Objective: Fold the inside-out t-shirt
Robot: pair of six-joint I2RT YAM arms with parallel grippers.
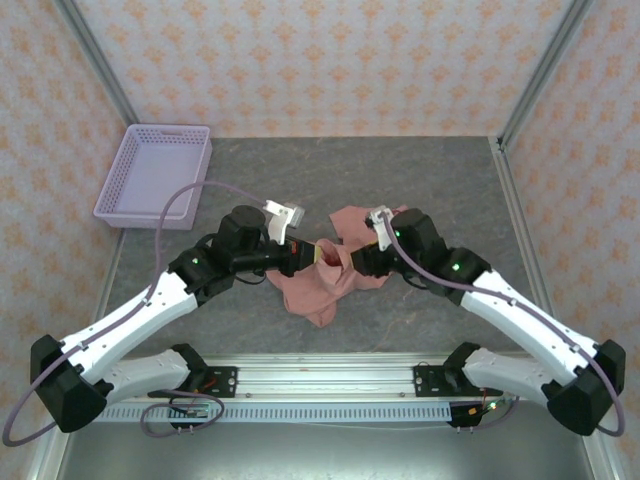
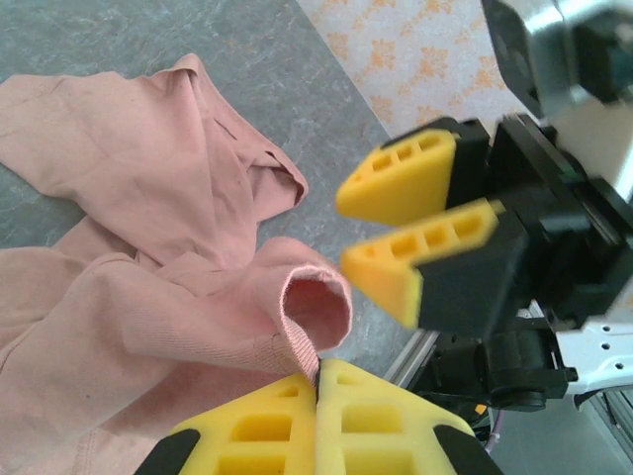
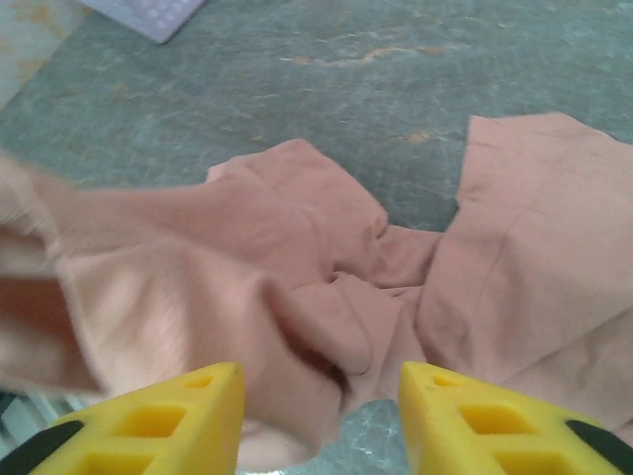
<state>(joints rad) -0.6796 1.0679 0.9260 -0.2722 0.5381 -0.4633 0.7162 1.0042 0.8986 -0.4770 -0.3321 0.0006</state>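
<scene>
On the grey table, seen from above, the t-shirt lies in a crumpled heap at the middle, just ahead of the arms' bases, with one flap spread toward the back right. The left gripper and the right gripper meet over the heap from either side, close together. That is likely so one can open up a cloth edge for the other. A lilac basket stands well apart at the back left.

From the left wrist, that gripper's yellow fingers are pressed together on a ribbed edge of the shirt, which curls into a small open tube just above them. It looks like a sleeve opening or hem, lifted off the heap so it can be pulled straight or turned through. The right gripper hangs just beside this raised edge, its fingers a little apart with nothing between them.

From the right wrist, its fingers stand wide apart above the cloth, gripping nothing, seemingly lined up to take a hold. The shirt is salmon pink, soft and heavily wrinkled. Its layers lap over one another, and a stitched seam runs across the upper face. By my judgement folding proper has not begun, since the shirt needs spreading flat first.
</scene>
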